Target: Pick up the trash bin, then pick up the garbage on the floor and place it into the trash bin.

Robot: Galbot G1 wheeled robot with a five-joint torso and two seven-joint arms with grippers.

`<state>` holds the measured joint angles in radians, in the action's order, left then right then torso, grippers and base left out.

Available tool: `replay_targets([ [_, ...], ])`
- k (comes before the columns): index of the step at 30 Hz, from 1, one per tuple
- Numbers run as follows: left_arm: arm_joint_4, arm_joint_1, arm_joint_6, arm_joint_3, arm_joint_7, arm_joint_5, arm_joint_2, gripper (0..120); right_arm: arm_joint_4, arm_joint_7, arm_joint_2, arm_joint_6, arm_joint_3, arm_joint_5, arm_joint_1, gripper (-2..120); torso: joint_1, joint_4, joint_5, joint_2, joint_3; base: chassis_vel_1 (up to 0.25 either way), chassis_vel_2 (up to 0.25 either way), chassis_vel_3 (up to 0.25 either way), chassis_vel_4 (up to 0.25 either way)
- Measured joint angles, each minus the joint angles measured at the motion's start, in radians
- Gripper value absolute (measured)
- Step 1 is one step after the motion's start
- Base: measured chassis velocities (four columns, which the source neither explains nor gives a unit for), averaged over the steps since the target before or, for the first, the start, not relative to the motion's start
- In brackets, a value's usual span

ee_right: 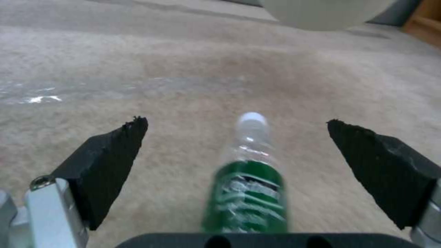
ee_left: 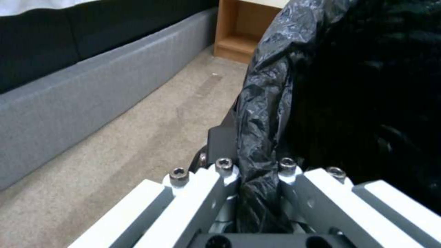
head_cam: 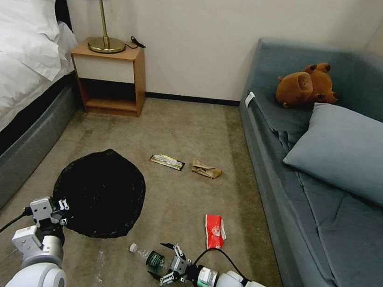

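Observation:
The trash bin [head_cam: 99,192], draped in a crinkly black bag, is at the left over the carpet. My left gripper [head_cam: 58,208] is at its near rim. In the left wrist view that gripper [ee_left: 257,172] is shut on the bin's bag-covered rim [ee_left: 262,137]. A clear bottle with a green label [head_cam: 150,257] lies on the floor. My right gripper [head_cam: 163,261] is open around it, one finger on each side, and the bottle [ee_right: 248,186] lies between the fingertips [ee_right: 115,158]. A red-white wrapper [head_cam: 214,231], a brown paper bag [head_cam: 206,169] and a yellow-green wrapper [head_cam: 167,161] lie farther out.
A bed with a grey base [head_cam: 4,170] runs along the left. A wooden nightstand [head_cam: 108,78] with a lamp stands at the back. A blue sofa [head_cam: 334,204] with a pillow and a plush toy lines the right. Open carpet lies between them.

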<state>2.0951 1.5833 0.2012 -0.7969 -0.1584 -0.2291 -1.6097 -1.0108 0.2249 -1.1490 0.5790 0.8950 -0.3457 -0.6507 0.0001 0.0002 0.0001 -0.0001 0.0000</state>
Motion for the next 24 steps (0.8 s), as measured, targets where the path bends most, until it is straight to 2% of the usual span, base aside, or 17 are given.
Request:
replay_targets([
  [7, 0.011, 0.015, -0.006, -0.004, 0.000, 0.006, 0.000, 1, 0.058, 0.045, -0.063, 0.015, 0.044, -0.032, 0.023, 100, 0.000, -0.0001, -0.0001, 0.000, 0.000, 0.000, 0.000, 0.000, 0.000],
  [10, 0.009, 0.025, -0.016, -0.004, 0.000, 0.011, 0.001, 1, 0.127, 0.077, -0.101, 0.038, 0.050, -0.033, 0.025, 100, 0.000, -0.0001, -0.0001, 0.000, 0.000, 0.000, 0.000, 0.000, 0.000],
  [16, 0.008, 0.033, -0.022, -0.004, 0.001, 0.011, 0.001, 1, 0.224, 0.111, -0.128, 0.071, 0.029, -0.030, 0.024, 100, 0.000, -0.0002, -0.0002, 0.000, 0.000, 0.000, 0.000, 0.000, 0.000],
  [24, 0.005, 0.033, -0.022, -0.004, 0.001, 0.013, 0.001, 1, 0.285, 0.140, -0.146, 0.081, 0.013, -0.035, 0.041, 100, 0.000, -0.0001, -0.0002, 0.000, 0.000, 0.000, 0.000, 0.000, 0.000],
])
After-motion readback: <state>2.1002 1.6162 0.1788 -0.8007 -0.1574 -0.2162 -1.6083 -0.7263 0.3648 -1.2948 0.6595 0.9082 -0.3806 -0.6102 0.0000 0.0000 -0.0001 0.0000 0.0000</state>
